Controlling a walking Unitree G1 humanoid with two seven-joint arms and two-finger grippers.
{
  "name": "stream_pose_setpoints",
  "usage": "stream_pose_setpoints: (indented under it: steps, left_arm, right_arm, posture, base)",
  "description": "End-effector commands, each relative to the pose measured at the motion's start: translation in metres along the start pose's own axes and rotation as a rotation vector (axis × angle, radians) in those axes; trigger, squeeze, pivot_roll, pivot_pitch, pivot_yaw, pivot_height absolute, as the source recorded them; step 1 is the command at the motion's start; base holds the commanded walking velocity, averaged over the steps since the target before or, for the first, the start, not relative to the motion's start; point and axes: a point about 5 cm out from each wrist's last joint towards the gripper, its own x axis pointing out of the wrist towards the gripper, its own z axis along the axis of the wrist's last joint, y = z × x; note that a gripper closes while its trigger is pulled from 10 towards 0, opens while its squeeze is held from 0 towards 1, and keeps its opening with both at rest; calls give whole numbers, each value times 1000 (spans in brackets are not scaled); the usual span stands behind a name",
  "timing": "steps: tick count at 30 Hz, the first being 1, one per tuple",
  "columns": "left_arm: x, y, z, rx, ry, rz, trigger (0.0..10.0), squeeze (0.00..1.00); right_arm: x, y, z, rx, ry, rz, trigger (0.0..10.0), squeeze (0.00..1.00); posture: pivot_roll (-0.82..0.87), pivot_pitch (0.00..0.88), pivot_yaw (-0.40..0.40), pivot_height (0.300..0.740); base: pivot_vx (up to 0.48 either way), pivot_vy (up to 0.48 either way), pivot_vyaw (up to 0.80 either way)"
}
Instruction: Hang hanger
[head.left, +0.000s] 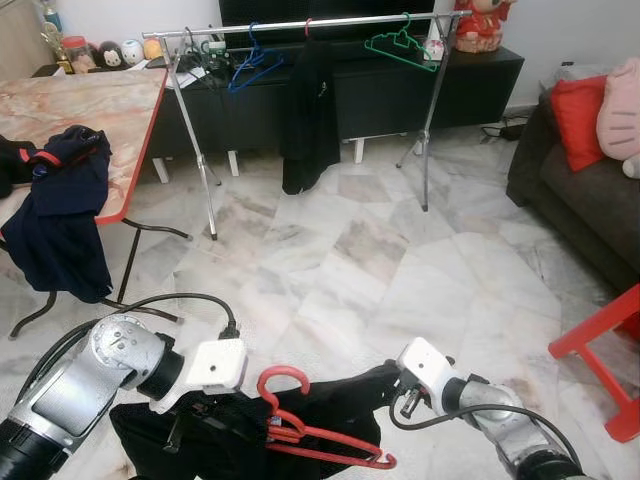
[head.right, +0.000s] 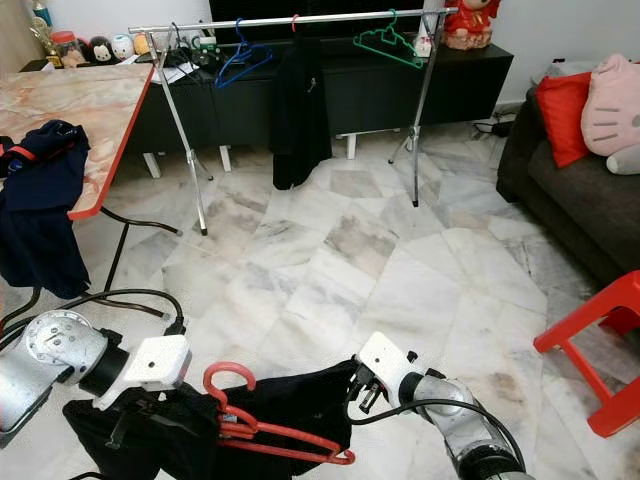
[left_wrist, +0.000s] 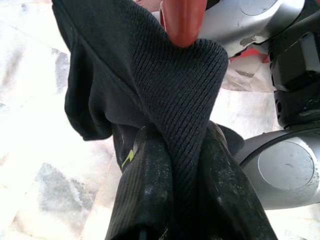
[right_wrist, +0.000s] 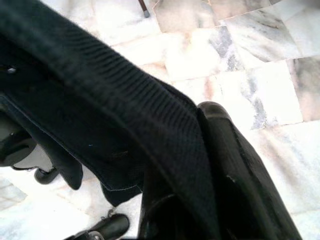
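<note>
A red hanger (head.left: 300, 425) is only partly in a black knit garment (head.left: 250, 435), held low in front of me between both arms. My left gripper (left_wrist: 172, 165) is shut on a fold of the garment just below the hanger's red hook (left_wrist: 181, 20). My right gripper (right_wrist: 200, 165) is shut on the garment's ribbed edge at the other side. Across the marble floor stands a metal clothes rack (head.left: 300, 25) with a blue hanger (head.left: 252, 62), a green hanger (head.left: 402, 45) and a hanging black garment (head.left: 308, 115).
A marble-topped table (head.left: 90, 110) with dark clothes (head.left: 60, 215) draped over its edge stands at the left. A dark sofa (head.left: 585, 200) with a red cushion is at the right, and a red stool (head.left: 610, 350) is near right. A black TV cabinet (head.left: 440, 85) is behind the rack.
</note>
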Motion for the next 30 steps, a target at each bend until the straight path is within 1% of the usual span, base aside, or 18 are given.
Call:
stream_pose_setpoints:
  steps: [1, 3, 7, 8, 11, 13, 15, 17, 19, 20, 21, 22, 24, 25, 26, 28, 30]
  left_arm:
    - [-6, 2, -1, 12, 36, 16, 10000, 0]
    - [-5, 2, -1, 5, 29, 30, 10000, 0]
    - [-3, 3, -3, -9, 27, 52, 10000, 0]
    - [-3, 3, -3, -9, 27, 52, 10000, 0]
    - [0, 3, -4, -24, 11, 62, 10000, 0]
    - [1, 2, -4, -24, 3, 60, 10000, 0]
    - [2, 2, -3, -24, 2, 60, 10000, 0]
    - [2, 3, 0, -21, -26, 61, 10000, 0]
    - [2, 4, 3, -25, -54, 66, 10000, 0]
    - [2, 6, 5, -40, -83, 82, 10000, 0]
    - [2, 6, 5, -40, -83, 82, 10000, 0]
    - [3, 10, 7, -71, -139, 114, 10000, 0]
    - [3, 14, 7, -106, -198, 154, 10000, 0]
    - [3, 14, 7, -106, -198, 154, 10000, 0]
    - [2, 16, 6, -133, -228, 181, 10000, 0]
    - [3, 20, -2, -196, -283, 264, 10000, 0]
    - [7, 21, -8, -231, -297, 306, 10000, 0]
  right_arm:
    - [-3, -7, 4, 36, -19, -5, 10000, 1000]
    - [-4, -5, 6, 8, -26, 67, 10000, 1000]
    - [-6, -2, 9, 4, -43, 149, 10000, 1000]
    - [-6, -2, 9, 4, -43, 149, 10000, 1000]
    - [-11, -6, 11, 39, -63, 201, 10000, 1000]
    - [-17, -6, 4, 32, -13, 277, 10000, 1000]
    - [-18, -6, 3, 31, -5, 287, 10000, 1000]
    - [-21, -9, 2, 41, 4, 302, 10000, 1000]
    - [-26, -16, 4, 51, -8, 285, 10000, 1000]
    - [-29, -26, 14, 99, -84, 246, 10000, 1000]
    - [-29, -26, 14, 99, -84, 246, 10000, 1000]
    - [-33, -37, 27, 148, -178, 212, 10000, 1000]
    - [-36, -44, 36, 167, -235, 195, 10000, 1000]
    - [-36, -44, 36, 167, -235, 195, 10000, 1000]
    - [-39, -49, 41, 168, -264, 182, 10000, 1000]
    - [-46, -64, 57, 175, -353, 124, 10000, 1000]
    - [-52, -73, 68, 185, -416, 93, 10000, 1000]
  posture:
    - [-59, 11, -26, 740]
    - [-55, 9, -24, 740]
    - [-65, 0, -21, 740]
    - [-65, 0, -21, 740]
    - [-68, 0, -21, 740]
    - [-69, 0, -23, 740]
    - [-69, 0, -23, 740]
    - [-67, 0, -24, 740]
    - [-69, 0, -23, 740]
    - [-67, 0, -20, 740]
    - [-67, 0, -20, 740]
    - [-70, 0, -17, 740]
    - [-70, 0, -17, 740]
    - [-70, 0, -17, 740]
    - [-70, 0, -17, 740]
    - [-79, 0, -18, 740]
    - [-80, 0, -22, 740]
  base:
    - [0, 0, 0]
    - [0, 0, 0]
    - [0, 0, 0]
    - [0, 0, 0]
    - [0, 0, 0]
    - [0, 0, 0]
    - [0, 0, 0]
    - [0, 0, 0]
    - [0, 0, 0]
    - [0, 0, 0]
    - [0, 0, 0]
    - [0, 0, 0]
    - [0, 0, 0]
    - [0, 0, 0]
    - [0, 0, 0]
    - [0, 0, 0]
    - [0, 0, 0]
